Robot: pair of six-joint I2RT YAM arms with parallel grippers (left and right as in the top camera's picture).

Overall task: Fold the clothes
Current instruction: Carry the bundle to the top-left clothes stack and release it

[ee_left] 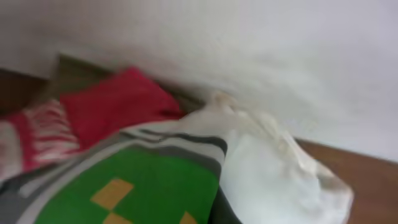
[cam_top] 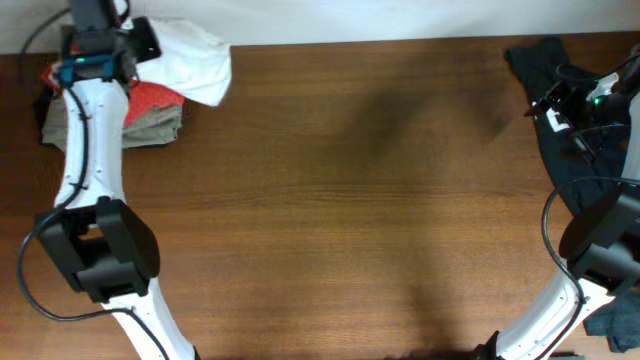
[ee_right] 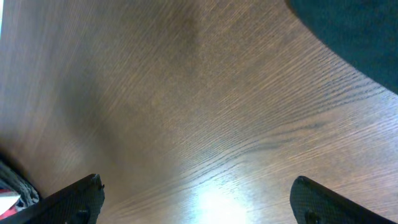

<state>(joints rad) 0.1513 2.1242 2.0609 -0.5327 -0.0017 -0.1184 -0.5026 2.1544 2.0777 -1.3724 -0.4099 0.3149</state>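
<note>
Carrying the crumpled white cotton garment (cam_top: 195,62) at the desk's (cam_top: 350,200) far-left corner.
I'm moving my left hand (cam_top: 130,42) there, its grip closed on the garment; my right hand (ee_right: 196,199) is hanging spread apart near the dark shirt (cam_top: 550,150); next I'm releasing the white garment.

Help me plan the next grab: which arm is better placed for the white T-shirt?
Left. The left gripper is at the white T-shirt; the right gripper is by a dark garment across the table.

Overhead, we recorded even light on the wooden table (cam_top: 330,230), with faint shadows near its centre. The left wrist view was blurred, its white garment (ee_left: 280,180) washed out; glare whitened the right wrist view's wood.
</note>
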